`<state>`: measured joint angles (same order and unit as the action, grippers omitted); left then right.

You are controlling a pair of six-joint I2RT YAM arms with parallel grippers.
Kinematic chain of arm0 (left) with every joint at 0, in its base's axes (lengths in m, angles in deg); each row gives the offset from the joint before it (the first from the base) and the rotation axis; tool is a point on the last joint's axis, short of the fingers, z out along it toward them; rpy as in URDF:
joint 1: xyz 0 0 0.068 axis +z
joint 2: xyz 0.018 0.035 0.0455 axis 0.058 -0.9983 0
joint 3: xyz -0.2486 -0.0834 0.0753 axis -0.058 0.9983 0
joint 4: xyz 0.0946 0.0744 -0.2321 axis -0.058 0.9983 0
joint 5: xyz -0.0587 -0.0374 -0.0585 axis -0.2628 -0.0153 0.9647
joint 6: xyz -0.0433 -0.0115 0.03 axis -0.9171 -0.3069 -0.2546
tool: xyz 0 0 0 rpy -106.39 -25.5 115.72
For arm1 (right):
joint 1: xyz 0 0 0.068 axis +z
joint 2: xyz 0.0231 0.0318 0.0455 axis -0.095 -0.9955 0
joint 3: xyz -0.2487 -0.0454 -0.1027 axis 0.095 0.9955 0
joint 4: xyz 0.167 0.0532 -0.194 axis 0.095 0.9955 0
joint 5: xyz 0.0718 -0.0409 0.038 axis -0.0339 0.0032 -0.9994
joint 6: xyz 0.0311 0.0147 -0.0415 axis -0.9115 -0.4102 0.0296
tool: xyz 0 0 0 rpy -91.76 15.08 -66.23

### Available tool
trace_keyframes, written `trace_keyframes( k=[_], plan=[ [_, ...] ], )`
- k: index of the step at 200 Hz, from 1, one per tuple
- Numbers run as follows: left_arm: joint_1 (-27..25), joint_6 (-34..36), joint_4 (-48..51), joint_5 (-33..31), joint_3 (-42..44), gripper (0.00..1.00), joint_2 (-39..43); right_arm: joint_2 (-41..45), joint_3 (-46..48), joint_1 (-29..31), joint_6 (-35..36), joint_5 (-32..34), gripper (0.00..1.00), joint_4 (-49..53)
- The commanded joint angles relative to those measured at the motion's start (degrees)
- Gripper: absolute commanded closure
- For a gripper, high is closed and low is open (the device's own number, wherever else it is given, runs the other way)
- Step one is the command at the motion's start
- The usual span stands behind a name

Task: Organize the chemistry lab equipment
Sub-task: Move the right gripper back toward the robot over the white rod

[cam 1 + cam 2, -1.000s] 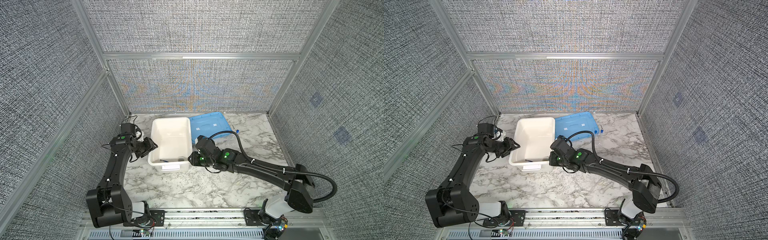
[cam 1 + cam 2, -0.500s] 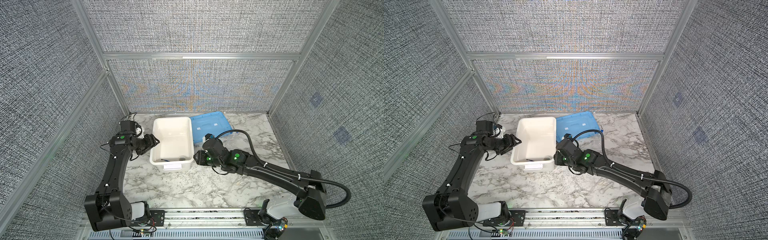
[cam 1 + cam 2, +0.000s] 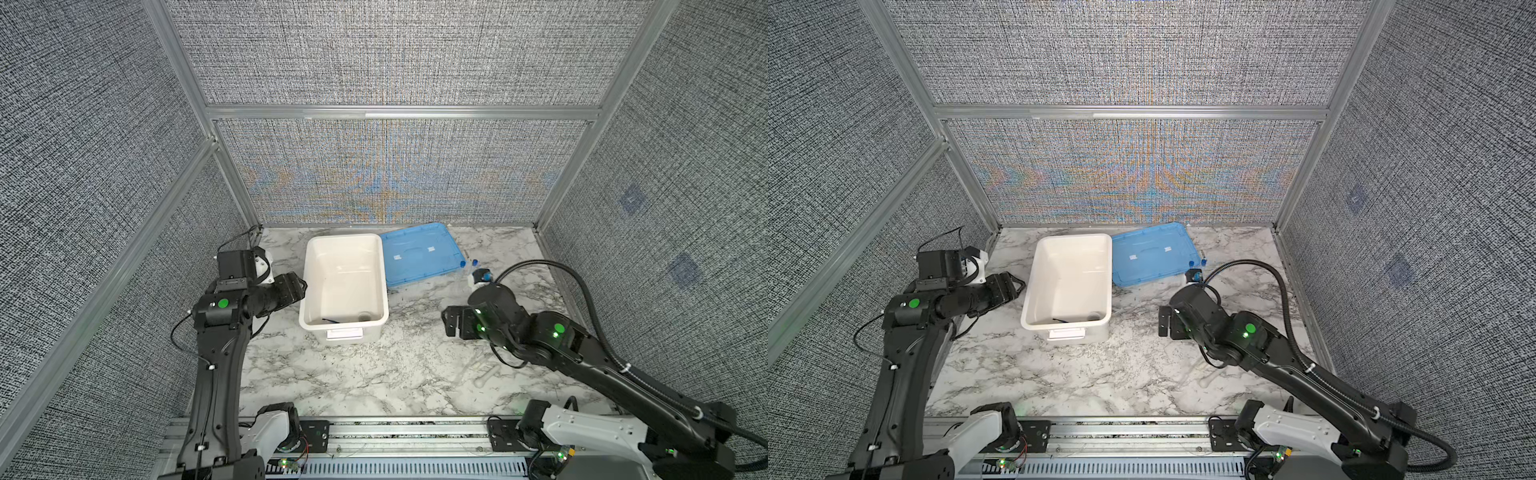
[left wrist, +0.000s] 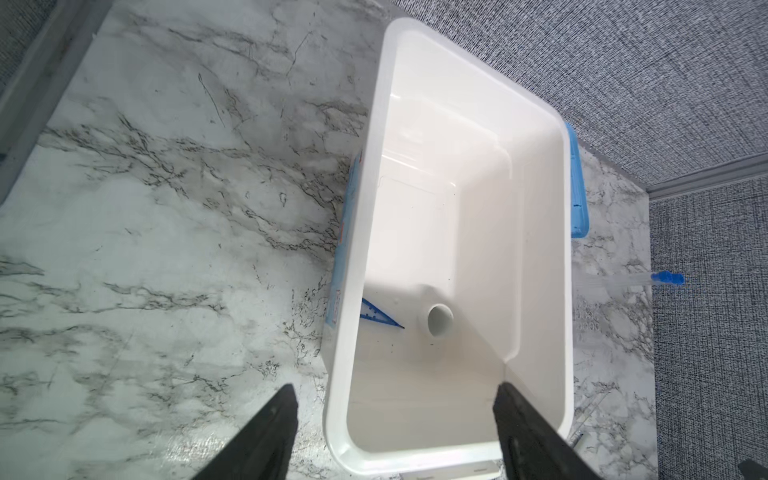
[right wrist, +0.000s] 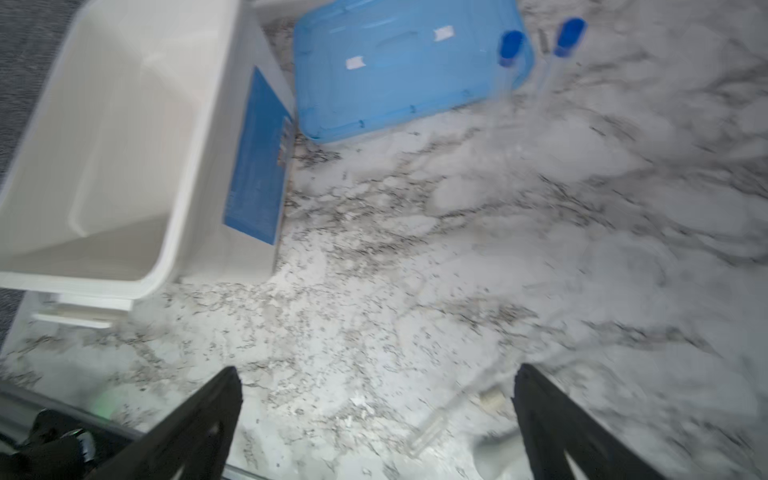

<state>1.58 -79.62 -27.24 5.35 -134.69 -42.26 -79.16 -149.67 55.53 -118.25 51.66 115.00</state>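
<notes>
Tweezers, dark and thin, lie in both top views on the floor of the large white rectangular plastic tub at its near end, close to a small round whitish dish. A flat translucent blue plastic lid rests on the marble-patterned tabletop against the tub's right side, and two clear tubes with blue caps lie at the lid's right near corner. The left gripper sits just beside the tub's left wall, while the right gripper hangs over bare marble, well apart from the tub on its right. Pale clear and white plastic pieces lie on the table beside the right arm. From the left wrist, the left gripper has its jaws spread wide and empty, one finger over the marble and one over the tub; the tweezers and the dish lie beyond them on the tub floor, and one capped tube shows past the right wall. From the right wrist, which is blurred, the right gripper is likewise spread wide and grips nothing. A clear plastic piece lies on the marble between its fingers, and the two tubes sit far off by the lid, one cap overlapping its corner
</notes>
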Motion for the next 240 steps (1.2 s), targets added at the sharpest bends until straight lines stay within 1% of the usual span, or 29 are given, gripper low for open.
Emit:
trace_keyframes(
  k=[1,10,25,37,48,57,61,66,80,95,108,112,121,146,179,240],
  plan=[
    [-0.1,1.9,-0.7,1.6,1.1,0.24,1.6,4.3,3.6,-2.7,-9.3,1.9,0.01,10.8],
    [0.0,1.9,-1.7,1.7,2.3,0.24,2.2,6.5,5.3,-4.0,-12.0,0.6,0.01,12.0],
    [0.0,1.9,-3.0,1.1,3.9,0.24,2.8,9.7,9.9,-5.6,-20.4,-1.0,0.03,14.1],
    [-0.1,1.8,-4.2,0.1,5.2,0.24,2.9,11.9,12.6,-6.5,-27.7,-1.4,0.12,16.9],
    [-0.1,1.5,-5.4,-1.1,6.6,0.24,3.1,14.0,15.3,-7.2,-35.2,-1.5,0.25,19.7],
    [0.0,1.3,-6.7,-1.7,8.0,0.24,3.2,15.5,17.7,-7.8,-37.6,-2.0,0.31,20.0],
    [-0.1,1.2,-7.2,-2.0,8.6,0.24,3.1,15.6,18.7,-8.1,-37.8,-2.5,0.32,19.5],
    [0.0,1.1,-7.7,-2.3,9.1,0.24,3.1,17.7,19.8,-8.5,-37.7,-3.2,0.33,18.6],
    [0.0,1.2,-8.9,-2.8,10.4,0.24,2.9,18.9,22.4,-9.5,-37.4,-5.1,0.40,16.1],
    [-0.1,1.5,-10.0,-3.6,11.1,0.24,2.6,18.2,24.0,-10.8,-35.5,-7.5,0.42,12.6],
    [0.0,1.7,-10.9,-4.2,11.5,0.24,2.3,16.3,24.4,-11.9,-33.7,-9.5,0.45,10.1],
    [0.0,1.7,-11.2,-4.3,11.6,0.24,2.3,13.6,24.4,-12.1,-33.2,-10.2,0.45,9.5],
    [-0.1,1.6,-11.5,-4.2,11.8,0.24,2.1,10.4,24.0,-12.7,-32.2,-11.6,0.45,8.0],
    [0.0,1.4,-12.3,-3.9,13.4,0.24,2.3,3.4,23.8,-13.6,-32.1,-13.7,0.52,5.5],
    [0.0,1.4,-12.5,-4.9,14.4,0.24,2.8,-1.6,25.5,-14.0,-31.5,-16.8,0.53,0.3],
    [-0.1,1.3,-12.7,-4.7,14.7,0.24,2.8,-9.9,27.6,-14.2,-31.7,-20.7,0.54,-3.7]
  ],
)
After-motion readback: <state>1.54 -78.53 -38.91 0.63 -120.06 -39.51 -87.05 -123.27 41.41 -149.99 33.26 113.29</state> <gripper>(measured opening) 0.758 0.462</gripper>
